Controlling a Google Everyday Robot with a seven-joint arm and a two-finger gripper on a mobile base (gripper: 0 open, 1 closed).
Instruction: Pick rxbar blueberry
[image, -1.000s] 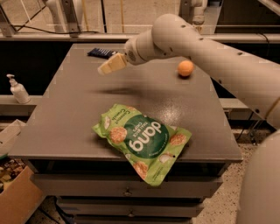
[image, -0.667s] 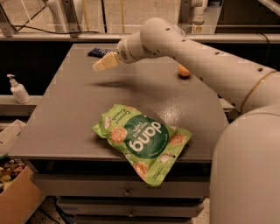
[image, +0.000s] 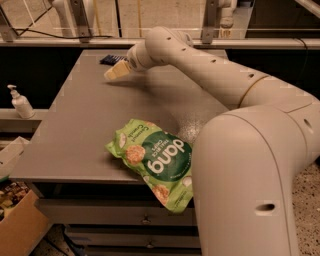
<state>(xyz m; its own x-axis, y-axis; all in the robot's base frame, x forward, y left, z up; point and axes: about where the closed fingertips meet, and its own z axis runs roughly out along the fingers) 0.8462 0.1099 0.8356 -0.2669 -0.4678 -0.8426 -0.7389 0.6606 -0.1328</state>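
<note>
The rxbar blueberry (image: 111, 59) is a small flat dark navy bar lying at the far left corner of the grey table (image: 75, 130). My gripper (image: 113, 73) reaches across the table on a long white arm; its cream tip hangs just in front of and slightly right of the bar, close above the tabletop. The arm covers the right half of the table.
A large green "dang" chip bag (image: 154, 159) lies near the table's front edge, overhanging it. A soap dispenser bottle (image: 20, 102) stands on a ledge to the left. A cardboard box (image: 17, 225) sits on the floor at lower left. The orange ball is hidden behind the arm.
The arm has swung further left and forward, now hiding the orange ball. The gripper has moved a little closer to the navy bar.
</note>
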